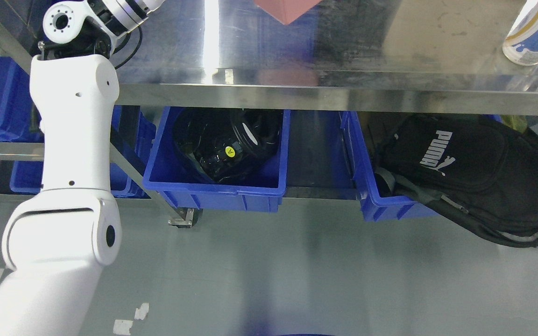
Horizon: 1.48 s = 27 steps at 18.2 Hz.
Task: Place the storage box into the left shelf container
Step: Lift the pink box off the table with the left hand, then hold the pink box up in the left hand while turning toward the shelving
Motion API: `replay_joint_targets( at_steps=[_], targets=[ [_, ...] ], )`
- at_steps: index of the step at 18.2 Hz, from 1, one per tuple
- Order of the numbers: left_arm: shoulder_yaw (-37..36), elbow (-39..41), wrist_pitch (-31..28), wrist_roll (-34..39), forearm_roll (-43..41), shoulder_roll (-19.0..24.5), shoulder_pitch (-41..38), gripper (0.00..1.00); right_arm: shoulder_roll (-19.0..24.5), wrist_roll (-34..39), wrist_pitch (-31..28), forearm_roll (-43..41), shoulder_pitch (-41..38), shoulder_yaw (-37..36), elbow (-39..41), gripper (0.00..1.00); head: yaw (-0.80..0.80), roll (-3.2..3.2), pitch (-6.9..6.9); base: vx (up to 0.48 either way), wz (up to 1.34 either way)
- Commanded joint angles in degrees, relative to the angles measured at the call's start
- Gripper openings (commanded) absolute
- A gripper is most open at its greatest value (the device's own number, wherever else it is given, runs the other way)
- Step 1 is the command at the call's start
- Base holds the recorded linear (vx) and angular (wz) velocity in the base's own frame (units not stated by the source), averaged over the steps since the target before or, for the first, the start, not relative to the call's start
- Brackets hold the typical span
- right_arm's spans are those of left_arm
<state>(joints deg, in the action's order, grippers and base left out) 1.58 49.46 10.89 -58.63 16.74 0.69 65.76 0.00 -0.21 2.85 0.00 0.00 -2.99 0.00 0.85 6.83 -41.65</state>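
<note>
Bin (213,189) holds black gear; another bin (367,196) holds a black backpack (474,172); left arm's (73,154) robot hand out of frame, state unknowable

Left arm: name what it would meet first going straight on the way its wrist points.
Probably nothing in view, though the hand is cut off above and height is unclear.

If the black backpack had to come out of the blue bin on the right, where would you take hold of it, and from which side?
Probably the lower end of the black backpack, which spills over the front rim of its blue bin toward the floor. Come from the front, below the steel tabletop, which covers the bin from above. No handle shows, so gripping the bulging fabric or the strap is the likely choice.
</note>
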Motion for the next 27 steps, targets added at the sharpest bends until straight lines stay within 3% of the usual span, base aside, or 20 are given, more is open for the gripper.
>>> replay_joint_targets(
  at_steps=[1, 5, 9, 17, 27],
  targets=[
    [2.3, 15.2, 6.6, 12.1, 10.0, 0.3, -7.7, 0.01, -1.0, 0.0, 0.0, -1.2, 0.3, 0.0, 1.0, 1.00, 0.00, 0.00, 0.00, 0.000, 0.00],
    [-5.2, 35.2, 6.5, 35.1, 9.8, 0.3, -19.8, 0.02, -1.0, 0.1, 0.0, -1.2, 0.2, 0.0, 1.0, 1.00, 0.00, 0.00, 0.00, 0.000, 0.00],
    [-12.3, 45.2, 7.0, 46.1, 9.7, 0.3, -29.1, 0.03, -1.0, 0.0, 0.0, -1.2, 0.3, 0.0, 1.0, 1.00, 0.00, 0.00, 0.00, 0.001, 0.01],
    [-14.3, 46.8, 12.5, 45.8, 9.7, 0.3, -39.4, 0.02, -1.0, 0.0, 0.0, -1.2, 0.2, 0.0, 1.0, 1.00, 0.00, 0.00, 0.00, -0.007, 0.31],
    [-17.7, 46.8, 15.7, 42.0, 9.7, 0.3, -45.1, 0.02, -1.0, 0.0, 0.0, -1.2, 0.3, 0.0, 1.0, 1.00, 0.00, 0.00, 0.00, 0.062, 0.74]
  ],
)
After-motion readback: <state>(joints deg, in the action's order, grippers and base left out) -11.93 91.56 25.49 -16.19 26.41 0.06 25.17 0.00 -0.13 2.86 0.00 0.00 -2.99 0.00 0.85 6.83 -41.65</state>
